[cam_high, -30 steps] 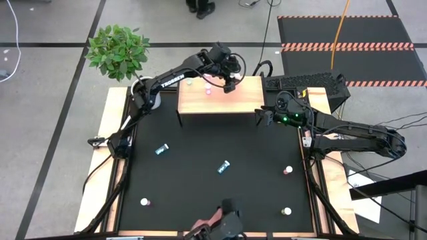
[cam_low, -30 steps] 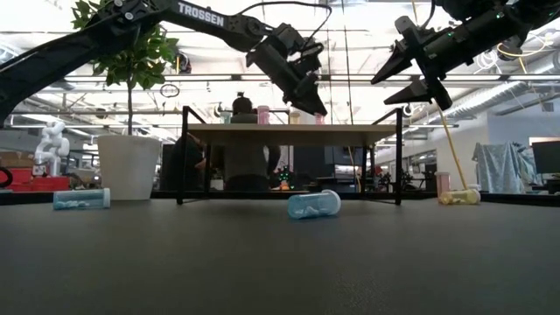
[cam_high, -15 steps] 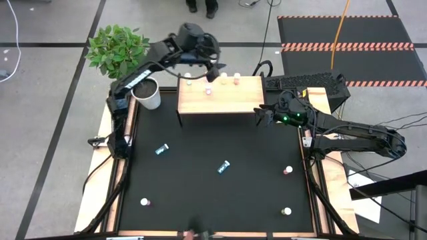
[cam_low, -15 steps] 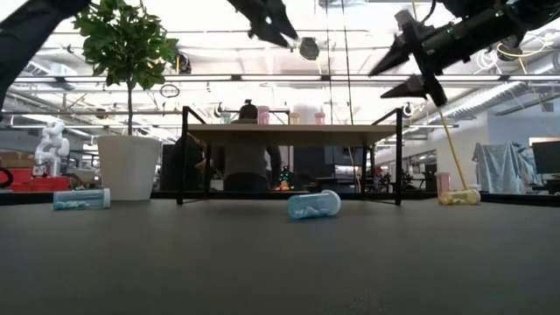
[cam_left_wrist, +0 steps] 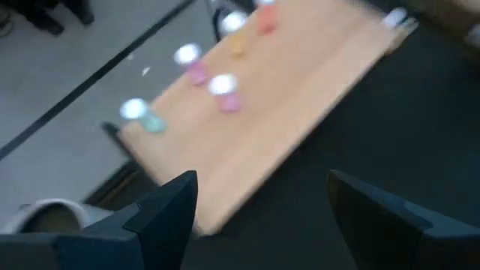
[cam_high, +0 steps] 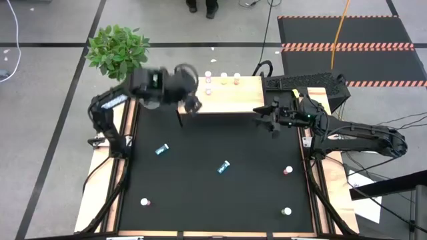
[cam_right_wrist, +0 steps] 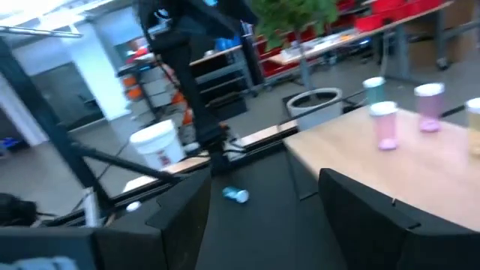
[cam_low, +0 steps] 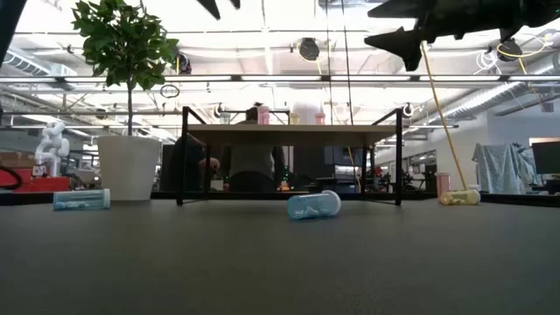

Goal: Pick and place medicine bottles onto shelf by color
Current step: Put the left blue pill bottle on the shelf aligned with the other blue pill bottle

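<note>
Left gripper (cam_high: 189,101), fingers spread and empty, has swung off the shelf (cam_high: 227,97); bottles (cam_high: 208,91) stand there; right gripper (cam_high: 270,120) hovers spread, empty.

No lettering, brand, number or sign can be read anywhere at this moment; the tiny medicine bottles' labels and the dark arms' markings are too blurred to make out.
</note>
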